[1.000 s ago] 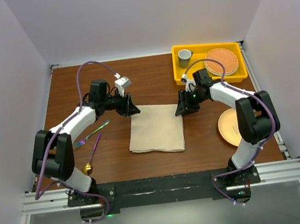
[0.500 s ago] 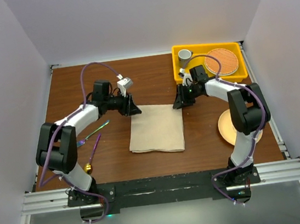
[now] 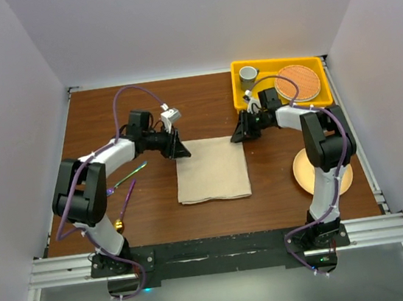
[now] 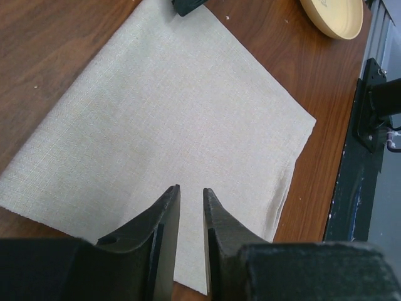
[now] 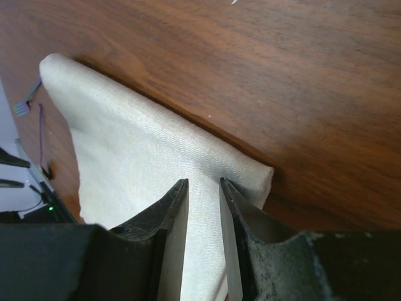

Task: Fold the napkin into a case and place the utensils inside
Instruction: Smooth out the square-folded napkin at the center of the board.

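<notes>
The beige napkin (image 3: pixel 211 169) lies flat mid-table as a rough square. My left gripper (image 3: pixel 180 150) is at its far left corner, and in the left wrist view the napkin (image 4: pixel 175 106) fills the space below the gripper (image 4: pixel 191 189), whose jaws stand a narrow gap apart with flat cloth showing between them. My right gripper (image 3: pixel 238 135) is at the far right corner; the wrist view shows this gripper (image 5: pixel 203 183) straddling the napkin (image 5: pixel 125 144) near its slightly raised edge, with a narrow gap. The fork (image 3: pixel 127 176) and spoon (image 3: pixel 124 205) lie left of the napkin.
A yellow tray (image 3: pixel 279 60) at the back right holds a grey cup (image 3: pixel 249 76) and a round orange disc (image 3: pixel 298 82). A peach plate (image 3: pixel 310 172) sits near the right arm's base, and this plate (image 4: pixel 335 15) also shows in the left wrist view. The black rail (image 3: pixel 215 251) runs along the near edge.
Both grippers' jaws have narrowed at the napkin's far corners. The right gripper shifted slightly toward the back. The napkin, skewed before, now lies squarer to the table.
</notes>
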Robot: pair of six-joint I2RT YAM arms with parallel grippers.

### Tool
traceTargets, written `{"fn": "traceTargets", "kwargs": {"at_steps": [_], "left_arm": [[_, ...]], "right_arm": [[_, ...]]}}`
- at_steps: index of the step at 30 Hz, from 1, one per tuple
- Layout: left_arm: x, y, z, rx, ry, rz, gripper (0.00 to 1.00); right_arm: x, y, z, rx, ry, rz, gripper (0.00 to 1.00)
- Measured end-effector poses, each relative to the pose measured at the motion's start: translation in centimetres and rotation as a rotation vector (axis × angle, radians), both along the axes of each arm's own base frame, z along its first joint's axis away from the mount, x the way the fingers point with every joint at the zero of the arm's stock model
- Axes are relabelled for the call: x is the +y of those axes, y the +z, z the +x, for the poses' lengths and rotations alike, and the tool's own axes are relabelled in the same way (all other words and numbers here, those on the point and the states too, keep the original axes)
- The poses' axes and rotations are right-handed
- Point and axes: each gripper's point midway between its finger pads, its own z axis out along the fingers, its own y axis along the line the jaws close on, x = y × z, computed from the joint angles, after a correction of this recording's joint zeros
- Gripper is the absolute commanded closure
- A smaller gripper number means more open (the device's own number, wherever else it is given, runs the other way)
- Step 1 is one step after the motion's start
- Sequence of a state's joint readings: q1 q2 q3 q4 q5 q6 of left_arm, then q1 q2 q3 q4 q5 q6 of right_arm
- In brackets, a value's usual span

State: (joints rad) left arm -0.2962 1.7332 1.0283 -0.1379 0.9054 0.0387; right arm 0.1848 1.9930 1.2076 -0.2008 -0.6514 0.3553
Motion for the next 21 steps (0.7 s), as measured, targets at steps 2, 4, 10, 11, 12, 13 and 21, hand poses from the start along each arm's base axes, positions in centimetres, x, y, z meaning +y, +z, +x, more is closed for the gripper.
{"fn": "traceTargets", "kwargs": {"at_steps": [2, 4, 10, 11, 12, 13, 21], "left_arm": [[-0.1, -0.1, -0.2, 0.005, -0.007, -0.004, 0.80], [-0.2, -0.2, -0.5, 0.013, -0.013, -0.016, 0.80], [-1.3, 0.8, -0.2, 0.068, 0.044, -0.120, 0.56], [-1.5, 1.2, 0.0, 0.070, 0.050, -0.137, 0.53], [-1.8, 1.6, 0.2, 0.071, 0.058, -0.155, 0.53], [-2.3, 2.1, 0.5, 0.064, 0.061, -0.175, 0.52], [-4.9, -0.3, -0.5, 0.205, 0.067, -0.216, 0.54]], "right_arm": [[0.3, 0.5, -0.2, 0.003, 0.011, 0.025, 0.65], [0.7, 1.6, -0.5, -0.005, 0.023, 0.053, 0.63], [2.2, 7.7, -0.9, -0.106, 0.042, 0.176, 0.43], [2.5, 8.4, -1.0, -0.116, 0.048, 0.193, 0.42], [3.0, 8.8, -1.2, -0.127, 0.056, 0.206, 0.40], [3.7, 8.9, -1.6, -0.129, 0.068, 0.216, 0.39], [5.3, 3.3, -5.8, 0.039, 0.111, 0.207, 0.39]]}}
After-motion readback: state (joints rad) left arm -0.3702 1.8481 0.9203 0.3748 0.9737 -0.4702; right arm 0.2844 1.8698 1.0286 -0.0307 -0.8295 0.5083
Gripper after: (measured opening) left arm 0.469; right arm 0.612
